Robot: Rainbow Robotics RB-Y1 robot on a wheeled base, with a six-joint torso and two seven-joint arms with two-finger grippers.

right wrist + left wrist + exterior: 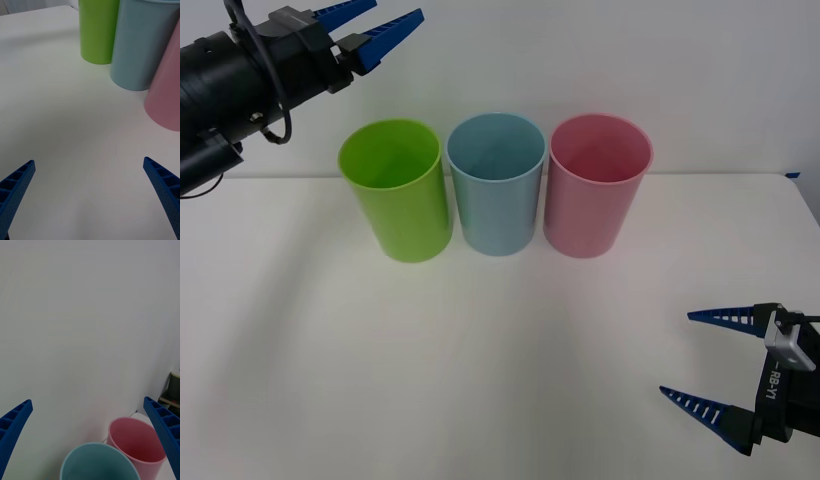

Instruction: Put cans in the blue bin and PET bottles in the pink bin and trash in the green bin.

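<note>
- The left gripper (383,24) is raised at about 10 o'clock in the front view, above and to the left of the green bin (396,189). Its black arm comes in from the left edge, and its fingers are spread with nothing between them, pointing toward 2 o'clock.
- From the left wrist, the two blue fingers (13,425) stand wide apart, with the blue bin (98,463) and pink bin (137,444) below them against a pale wall (86,322).
- The right gripper (708,363) sits at about 4 o'clock, some way above the table (480,370). Its fingers are open and empty, pointing toward 9 o'clock, well apart from the bins.
- The three bins stand upright in a row at the far side of the table: green at 11 o'clock, blue (496,182) at 12, pink (596,184) at 1. Neighbours stand close together; whether they touch is unclear.
- From the right wrist, the green bin (98,30), blue bin (144,45) and pink bin (168,93) are cut off at the frame edges, so their rims are mostly hidden.
- The front view looks into all three bins, but their bottoms cannot be seen well, so I cannot tell what lies inside.
- The right arm is cut off by the frame corner.
</note>
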